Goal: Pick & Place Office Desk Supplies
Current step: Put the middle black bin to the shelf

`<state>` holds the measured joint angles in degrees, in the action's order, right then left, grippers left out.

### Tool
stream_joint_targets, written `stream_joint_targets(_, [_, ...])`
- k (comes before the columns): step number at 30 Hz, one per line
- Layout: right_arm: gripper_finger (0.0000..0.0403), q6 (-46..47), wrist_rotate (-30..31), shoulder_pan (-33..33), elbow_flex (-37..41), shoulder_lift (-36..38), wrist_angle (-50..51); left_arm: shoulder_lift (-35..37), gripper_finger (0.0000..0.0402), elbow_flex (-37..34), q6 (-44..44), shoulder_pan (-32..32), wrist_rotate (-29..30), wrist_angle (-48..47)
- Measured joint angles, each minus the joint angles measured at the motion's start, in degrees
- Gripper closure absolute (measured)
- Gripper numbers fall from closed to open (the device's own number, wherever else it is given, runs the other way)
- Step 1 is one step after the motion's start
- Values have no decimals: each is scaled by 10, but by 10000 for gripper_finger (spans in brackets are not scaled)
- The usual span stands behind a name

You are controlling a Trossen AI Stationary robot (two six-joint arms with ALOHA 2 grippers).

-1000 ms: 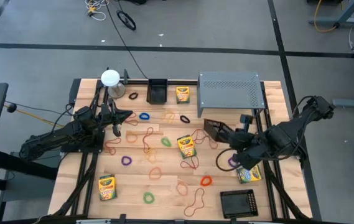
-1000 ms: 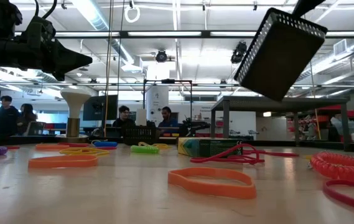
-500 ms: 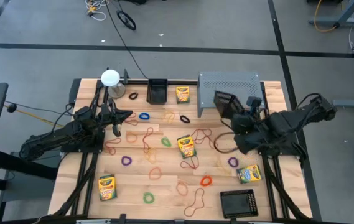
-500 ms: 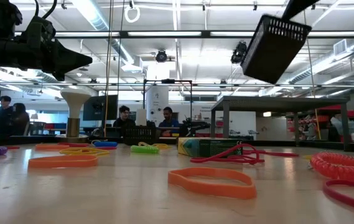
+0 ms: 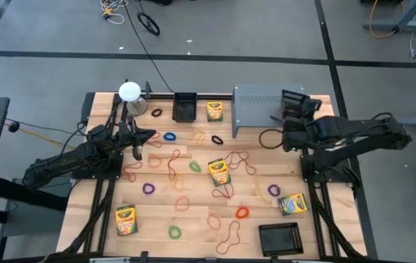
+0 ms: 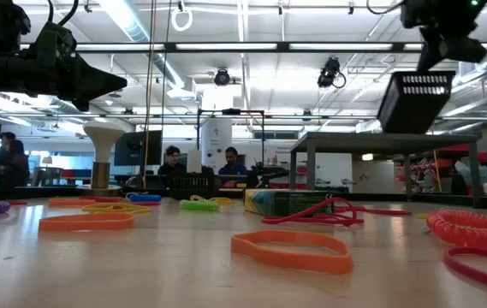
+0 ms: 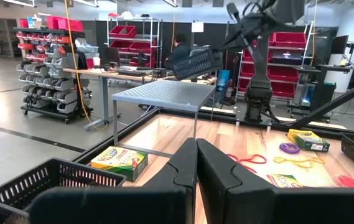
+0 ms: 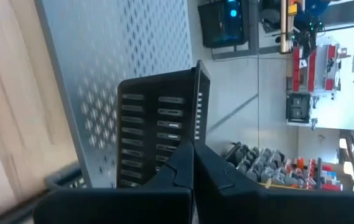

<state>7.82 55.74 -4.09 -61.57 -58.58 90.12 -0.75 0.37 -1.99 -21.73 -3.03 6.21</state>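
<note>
Overhead — right tool [image 5: 289, 111] clamped on black basket [image 5: 292, 102]

Grey floor [image 5: 266, 29] crossed by dark lines; red-bin shelving [image 7: 49, 46]; seated people [image 6: 170, 158], perhaps working.

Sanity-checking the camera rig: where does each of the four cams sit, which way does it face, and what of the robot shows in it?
High: overhead, straight down on the wooden table; both arms show.
Low: table-top height, level across rubber bands into the room; left gripper and the right arm's black mesh basket overhead.
Left wrist: looks along shut fingers toward the grey perforated shelf.
Right wrist: shut fingers clamp the basket's rim.
Shared: basket and shelf show in every view.
</note>
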Motion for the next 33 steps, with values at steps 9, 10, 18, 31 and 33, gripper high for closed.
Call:
stream_joint_targets(9, [403,-59,44,6,108,93,-17,0,390,0,0,0,0,0])
stream_joint_targets(10, [403,-66,50,6,116,100,-19,0,390,0,0,0,0,0])
stream_joint_targets(18, [403,-143,71,17,155,153,-57,0,390,0,0,0,0,0])
stream_joint_targets(31, [403,-351,16,113,182,178,-216,0,390,0,0,0,0,0])
stream_joint_targets(33, [402,-353,15,124,182,178,-216,0,390,0,0,0,0,0])
